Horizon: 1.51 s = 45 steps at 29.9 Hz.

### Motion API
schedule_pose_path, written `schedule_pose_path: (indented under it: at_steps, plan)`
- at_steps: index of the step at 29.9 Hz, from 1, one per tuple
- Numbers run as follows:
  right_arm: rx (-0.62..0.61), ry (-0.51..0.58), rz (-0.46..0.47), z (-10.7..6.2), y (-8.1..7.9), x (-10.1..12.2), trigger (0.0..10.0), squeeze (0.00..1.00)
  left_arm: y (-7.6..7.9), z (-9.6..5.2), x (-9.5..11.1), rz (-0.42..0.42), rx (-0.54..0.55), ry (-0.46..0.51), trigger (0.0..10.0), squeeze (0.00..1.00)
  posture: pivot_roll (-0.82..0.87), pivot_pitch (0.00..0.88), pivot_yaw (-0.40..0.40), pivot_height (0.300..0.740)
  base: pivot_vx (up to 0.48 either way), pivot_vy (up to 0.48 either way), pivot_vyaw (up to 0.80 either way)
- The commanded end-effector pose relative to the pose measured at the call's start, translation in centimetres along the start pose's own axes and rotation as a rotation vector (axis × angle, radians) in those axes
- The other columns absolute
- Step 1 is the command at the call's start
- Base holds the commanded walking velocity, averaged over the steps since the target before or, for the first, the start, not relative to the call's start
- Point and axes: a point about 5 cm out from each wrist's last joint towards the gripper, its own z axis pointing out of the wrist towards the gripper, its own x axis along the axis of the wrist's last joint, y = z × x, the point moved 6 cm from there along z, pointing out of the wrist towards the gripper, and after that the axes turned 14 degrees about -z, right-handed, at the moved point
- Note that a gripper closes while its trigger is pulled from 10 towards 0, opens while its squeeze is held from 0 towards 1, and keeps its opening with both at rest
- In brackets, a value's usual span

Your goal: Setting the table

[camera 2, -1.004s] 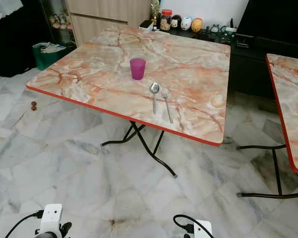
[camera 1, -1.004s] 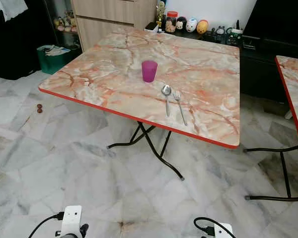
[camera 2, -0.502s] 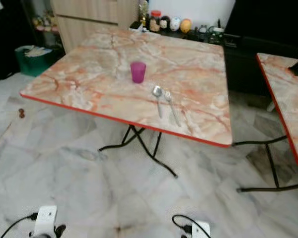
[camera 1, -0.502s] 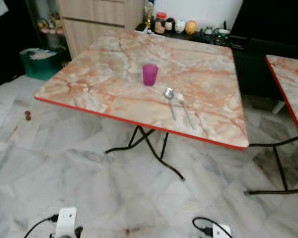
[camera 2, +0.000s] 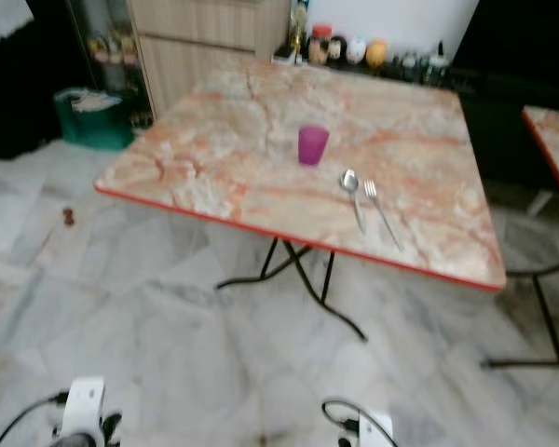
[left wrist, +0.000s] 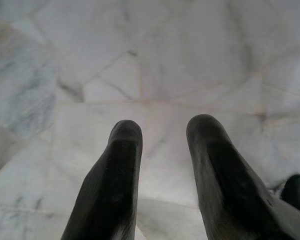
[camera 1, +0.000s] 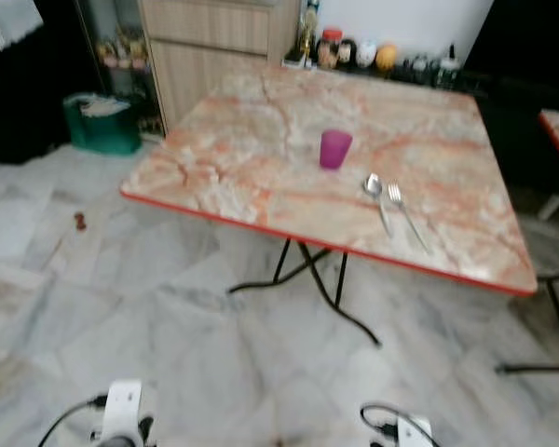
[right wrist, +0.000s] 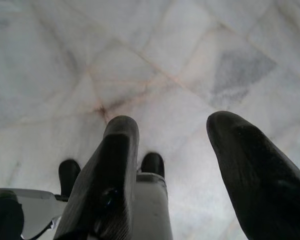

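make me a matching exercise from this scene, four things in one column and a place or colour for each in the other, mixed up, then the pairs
Things:
1. cup
2. spoon
3. bin
4. left gripper

Places or colours:
A. green, on the floor beside the table
B. open, hanging over the marble floor
C. purple, upright on the table
D. lying on the table next to the fork

Pairs: 1-C, 2-D, 3-A, 4-B
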Motion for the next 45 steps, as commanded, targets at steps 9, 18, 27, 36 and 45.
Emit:
schedule_pose_path:
  at_steps: [9,18,27,36,45]
  plan:
    - [-0.017,-0.021,0.008,-0.2,0.7,-0.7,10.0,0.0,1.1,0.1,-0.1,0.011,-0.033,-0.002,10.0,0.0,0.09,0.0,-0.036,0.731,0.027,0.0,0.0]
    - [-0.021,-0.024,0.012,-0.2,0.7,-0.8,10.0,0.0,1.3,0.1,0.1,0.014,-0.039,0.007,10.0,0.0,0.1,0.0,-0.038,0.731,0.257,0.0,0.0]
    - [-0.016,-0.024,0.007,-0.2,0.6,-0.8,10.0,0.0,1.8,0.1,0.3,0.028,-0.047,0.013,10.0,0.0,0.1,0.0,-0.039,0.731,0.248,0.0,0.0]
    - [-0.025,-0.022,0.018,-0.2,0.7,-0.8,10.0,0.0,2.0,0.2,0.6,0.058,-0.05,0.018,10.0,0.0,0.1,0.0,-0.04,0.731,0.194,0.0,0.0]
    - [-0.089,-0.009,0.112,-0.3,1.3,-0.8,10.0,0.0,2.2,0.2,0.7,0.066,-0.06,0.022,10.0,0.0,0.09,0.0,-0.032,0.731,0.0,0.0,0.0]
